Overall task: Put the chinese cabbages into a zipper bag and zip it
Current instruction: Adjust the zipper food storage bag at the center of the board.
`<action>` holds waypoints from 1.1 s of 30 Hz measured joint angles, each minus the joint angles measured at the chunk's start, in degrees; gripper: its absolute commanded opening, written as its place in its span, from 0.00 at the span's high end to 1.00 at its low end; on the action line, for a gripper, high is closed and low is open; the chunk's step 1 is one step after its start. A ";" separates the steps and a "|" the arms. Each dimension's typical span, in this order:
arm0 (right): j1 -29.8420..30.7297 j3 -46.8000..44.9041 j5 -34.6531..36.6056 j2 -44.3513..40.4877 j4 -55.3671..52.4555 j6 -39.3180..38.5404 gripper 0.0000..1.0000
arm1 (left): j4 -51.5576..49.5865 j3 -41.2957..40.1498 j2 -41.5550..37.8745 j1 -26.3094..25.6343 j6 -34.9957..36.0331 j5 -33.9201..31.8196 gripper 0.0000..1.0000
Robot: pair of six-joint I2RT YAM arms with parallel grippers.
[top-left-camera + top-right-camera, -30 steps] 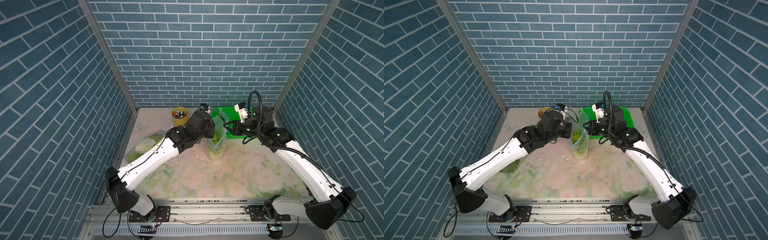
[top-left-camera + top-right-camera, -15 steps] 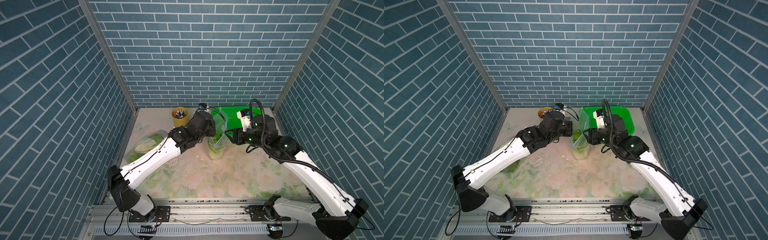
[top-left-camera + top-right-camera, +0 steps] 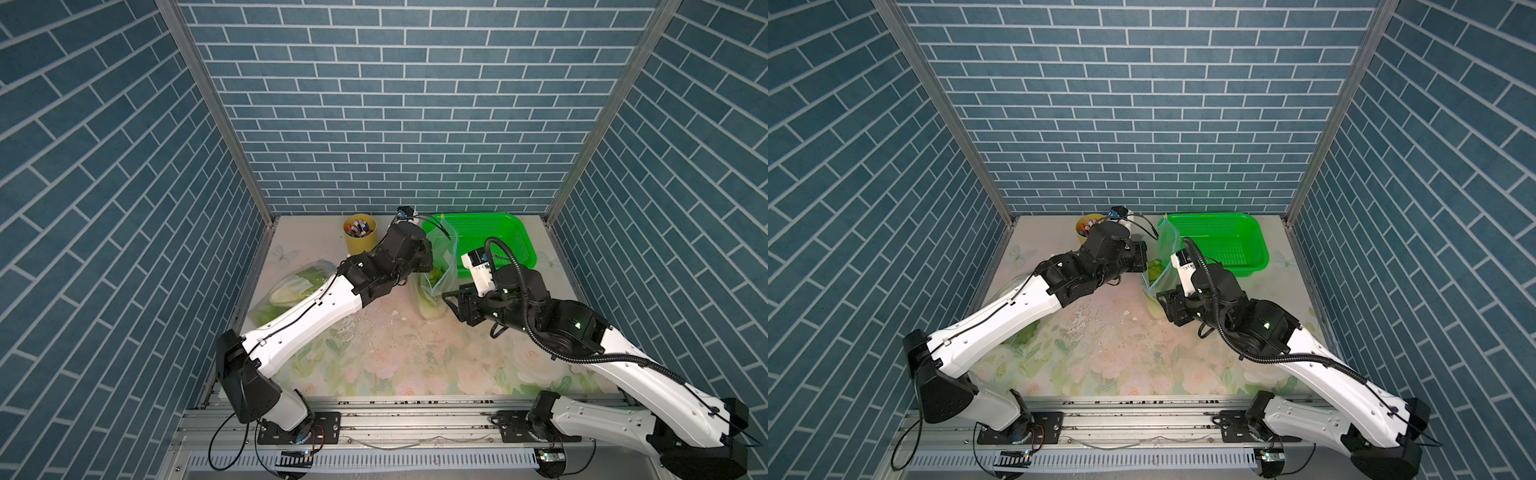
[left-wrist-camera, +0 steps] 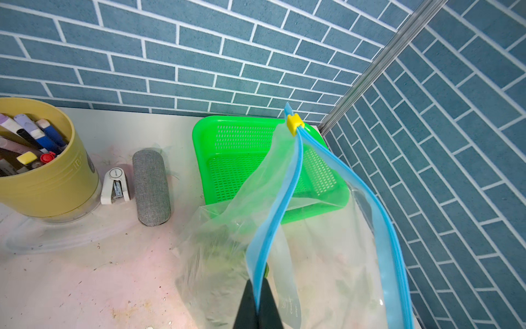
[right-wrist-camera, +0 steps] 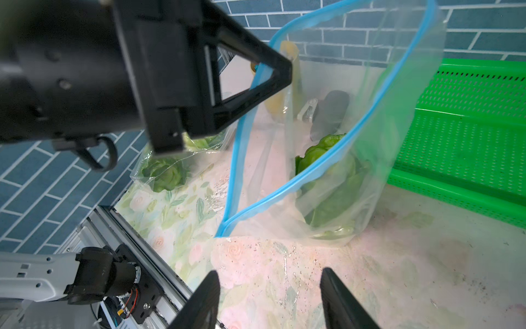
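Loading looks done: cabbages (image 5: 327, 171) sit inside bag (image 5: 398, 114) just beside basket (image 5: 484, 67), nothing left in it. Blue rim pinched by left claw (image 4: 257, 286) — right claw (image 5: 269, 277) spread, empty, near bag. Next, my guess — grab yellow slider (image 4: 294, 124), drag along rim.

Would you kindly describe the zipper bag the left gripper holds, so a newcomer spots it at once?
Find the green basket at the table's back; the zipper bag stands upright beside it, its rim pinched by the left gripper. Unlike the other clear bag lying by the side wall, it gapes open, showing a blue strip and yellow slider.
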 measured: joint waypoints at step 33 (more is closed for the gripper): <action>6.75 3.30 20.98 12.57 4.50 -4.72 1.00 | 2.69 0.02 1.60 0.13 -1.84 0.35 1.00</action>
